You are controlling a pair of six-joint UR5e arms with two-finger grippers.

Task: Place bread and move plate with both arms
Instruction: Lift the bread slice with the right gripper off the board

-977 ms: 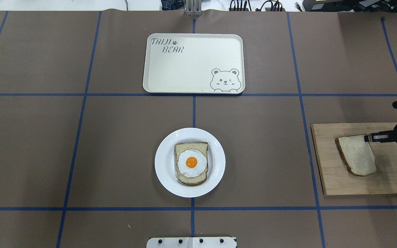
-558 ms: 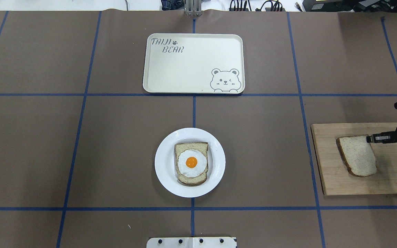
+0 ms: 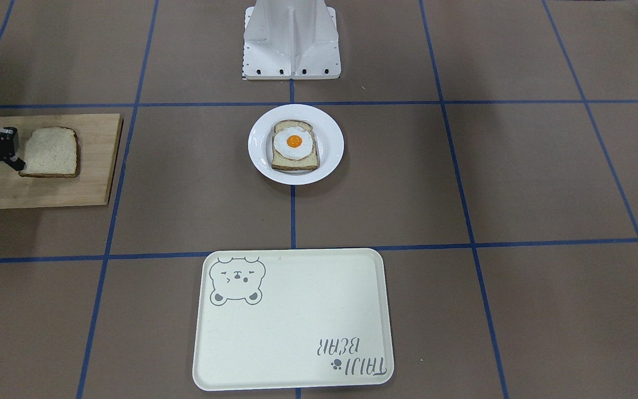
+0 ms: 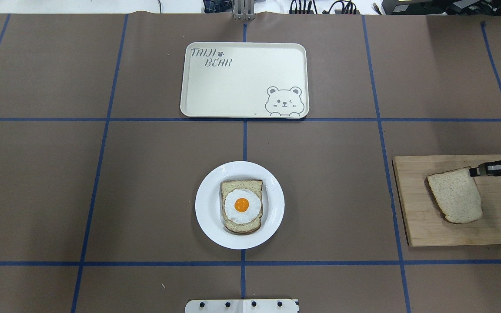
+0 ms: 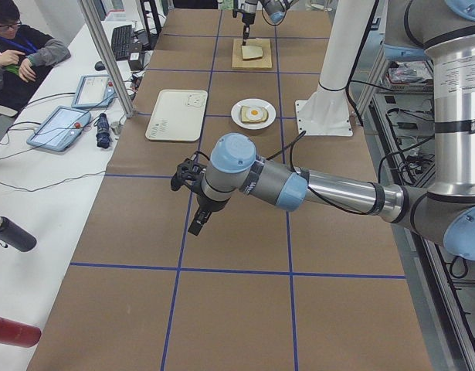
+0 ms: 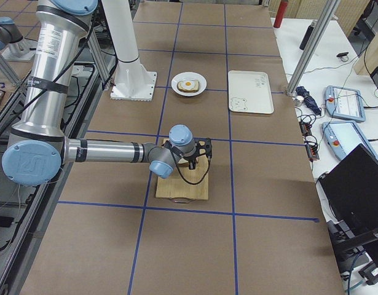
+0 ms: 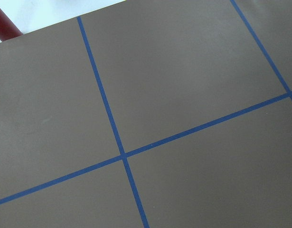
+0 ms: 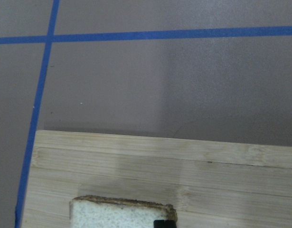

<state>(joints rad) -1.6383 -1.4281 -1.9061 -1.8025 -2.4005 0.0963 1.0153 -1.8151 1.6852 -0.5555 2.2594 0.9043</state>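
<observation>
A: Where is the bread?

B: The bread (image 4: 455, 196) lies on a wooden board (image 4: 424, 230) toward the right end of the table (image 4: 102, 195), well apart from the plate. Its rounded top points toward the robot's edge.

A: And the right claw?

B: The right claw (image 4: 472, 170) comes in low from the right end. It is closed on the bread's corner, the one on the side away from the robot. The wrist view shows one black fingertip (image 8: 164, 223) against the crust there.

A: The plate?

B: The plate (image 4: 209, 221) sits flat midway along the table, near the robot's edge and just beyond the pedestal (image 3: 291, 41). On it lies an egg slice (image 4: 242, 206), fried egg uppermost. Both claws are well apart from it.

A: Anything past it?

B: A tray (image 4: 242, 52) lies toward the far edge, in line with the plate, with a bear drawn in one corner.

A: The left claw?

B: The left claw (image 5: 197, 226) hangs over the tape lines (image 7: 122, 156) toward the table's left end, pointing down, well apart from plate and bread. Only the side view shows it, so I cannot tell whether it is open or closed.
</observation>
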